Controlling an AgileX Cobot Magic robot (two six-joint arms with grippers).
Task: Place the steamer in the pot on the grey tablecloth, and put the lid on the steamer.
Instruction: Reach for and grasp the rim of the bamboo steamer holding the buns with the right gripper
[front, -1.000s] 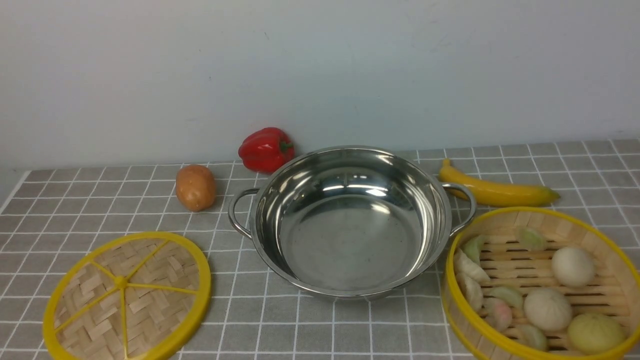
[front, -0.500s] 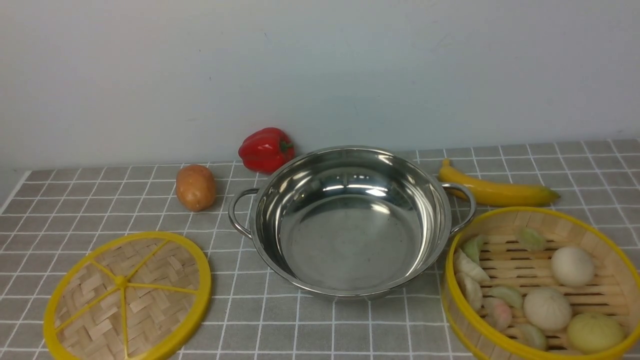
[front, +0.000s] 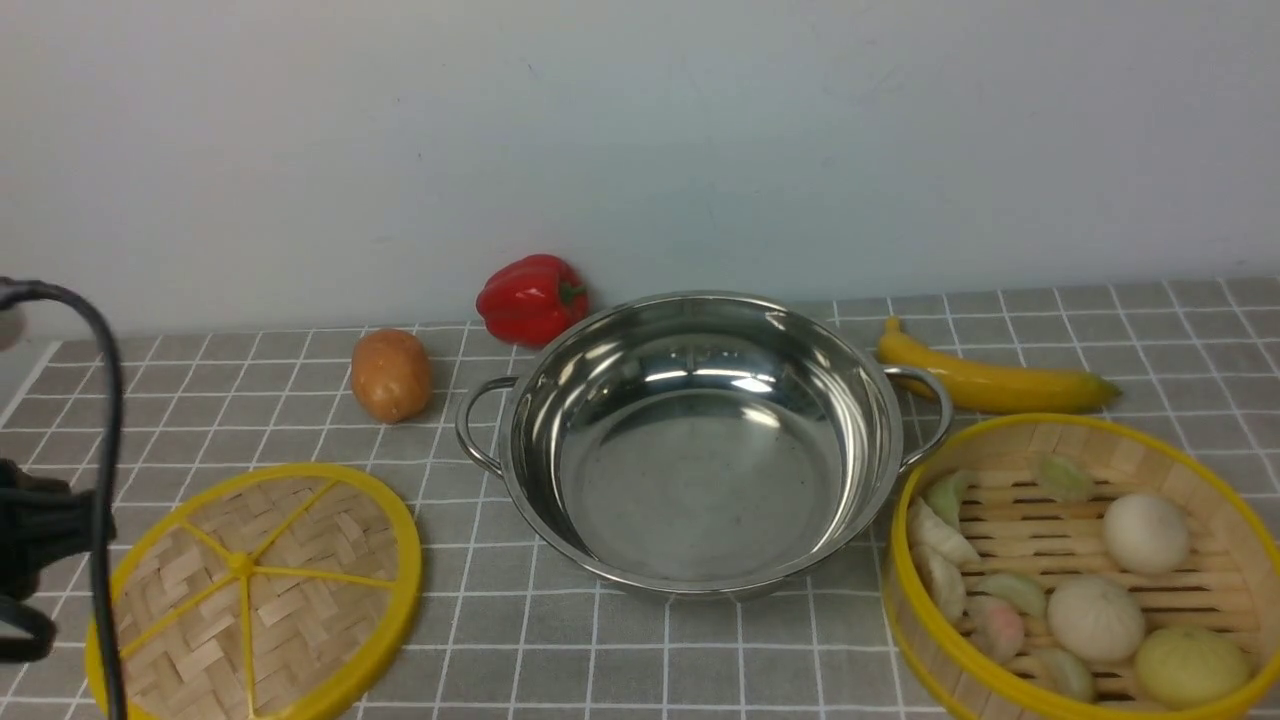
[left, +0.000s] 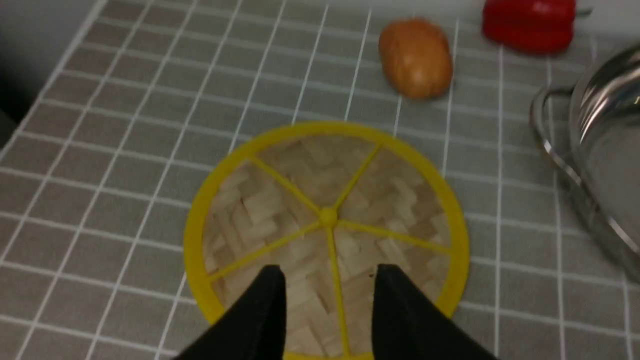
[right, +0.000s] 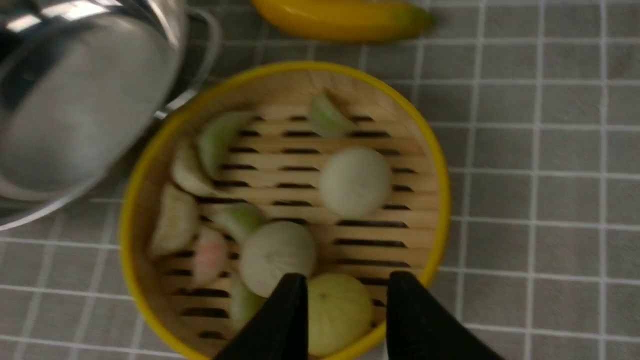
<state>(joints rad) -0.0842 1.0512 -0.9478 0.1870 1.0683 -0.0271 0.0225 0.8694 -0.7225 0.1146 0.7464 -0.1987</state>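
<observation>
A: Taking the pot (front: 700, 470) as the clock's centre, with twelve pointing at the wall, where is everything sitting?

B: The pot is standing empty in the middle of the grey tablecloth (front: 640, 660). The steamer (front: 1090, 445) is sitting at four o'clock, just beside the pot's right handle. Whether they are touching I cannot tell. It is carrying buns (front: 1145, 532) and dumplings (front: 940, 535) on its slatted floor.

A: And the lid?

B: The lid (front: 255, 590) is lying flat on the cloth at eight o'clock, apart from the pot, with its spokes facing up.

A: What are the grippers doing?

B: The left gripper (left: 327, 272) is hovering above the lid's near edge, its fingers standing apart with nothing between them. The right gripper (right: 345, 280) is hanging over the steamer's near rim, fingers likewise spread and gripping nothing. A yellowish bun is showing below the gap.

A: Is either arm showing from the front?

B: The left arm (front: 40, 530), with its black cable (front: 105, 420), is showing at the far left edge, beside the lid.

A: Anything else lying about?

B: A red pepper (front: 530, 298) is sitting at eleven o'clock, a potato (front: 391, 375) at ten and a banana (front: 990, 382) at two, all resting on the cloth.
</observation>
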